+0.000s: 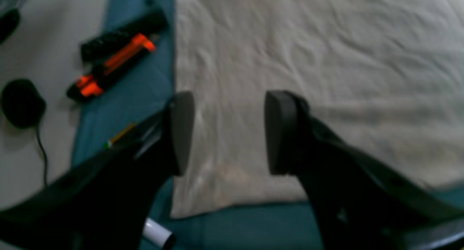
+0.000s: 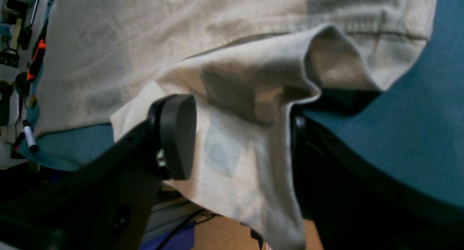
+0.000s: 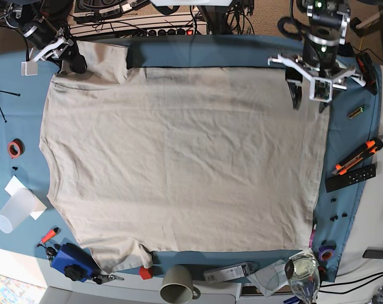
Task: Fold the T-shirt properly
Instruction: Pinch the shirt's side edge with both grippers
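A: The left claw [image 1: 228,134] hangs with its jaws spread over a corner of the T-shirt [image 3: 179,164], pinching nothing.

B: The right claw [image 2: 239,137] is spread too, a sleeve draped between its fingers [image 2: 177,134], off the bench [image 3: 242,54] edge.

A: The T-shirt lies flat across the blue-covered bench, an orange-and-black cutter [image 3: 355,158] just beside its hem, a cup [image 3: 179,283] nearby.

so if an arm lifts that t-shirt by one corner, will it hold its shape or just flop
Probably flop. The T-shirt lies flat with fine wrinkles all over, so it looks thin and limp. In the right wrist view its sleeve already sags and folds by the right gripper, which suggests a lifted corner would drape and drag the rest.
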`<action>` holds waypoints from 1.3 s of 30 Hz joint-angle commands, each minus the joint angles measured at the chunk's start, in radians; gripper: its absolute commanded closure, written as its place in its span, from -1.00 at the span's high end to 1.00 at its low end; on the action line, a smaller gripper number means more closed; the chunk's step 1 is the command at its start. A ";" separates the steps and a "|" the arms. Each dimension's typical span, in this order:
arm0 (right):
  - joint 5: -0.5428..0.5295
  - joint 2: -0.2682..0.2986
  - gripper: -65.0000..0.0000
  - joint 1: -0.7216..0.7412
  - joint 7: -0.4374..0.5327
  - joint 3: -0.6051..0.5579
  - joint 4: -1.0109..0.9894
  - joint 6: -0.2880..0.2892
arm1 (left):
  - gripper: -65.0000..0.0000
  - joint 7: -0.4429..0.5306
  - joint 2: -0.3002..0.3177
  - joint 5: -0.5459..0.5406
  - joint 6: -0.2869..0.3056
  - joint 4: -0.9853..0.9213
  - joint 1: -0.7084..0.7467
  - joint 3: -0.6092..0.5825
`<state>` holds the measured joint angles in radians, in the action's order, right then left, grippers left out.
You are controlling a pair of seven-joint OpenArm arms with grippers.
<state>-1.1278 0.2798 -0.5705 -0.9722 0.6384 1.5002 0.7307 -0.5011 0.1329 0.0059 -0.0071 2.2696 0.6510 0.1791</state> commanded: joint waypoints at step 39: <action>0.108 -0.003 0.03 -0.020 -0.146 -0.011 -0.009 -0.033 | -0.03 -0.273 0.001 -0.473 0.251 -0.488 -0.197 0.448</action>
<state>-1.1355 0.2794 -0.5682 -0.9951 0.6384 1.5009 0.7338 -0.7124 0.1310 -0.4843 0.2531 1.7874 0.4454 0.6285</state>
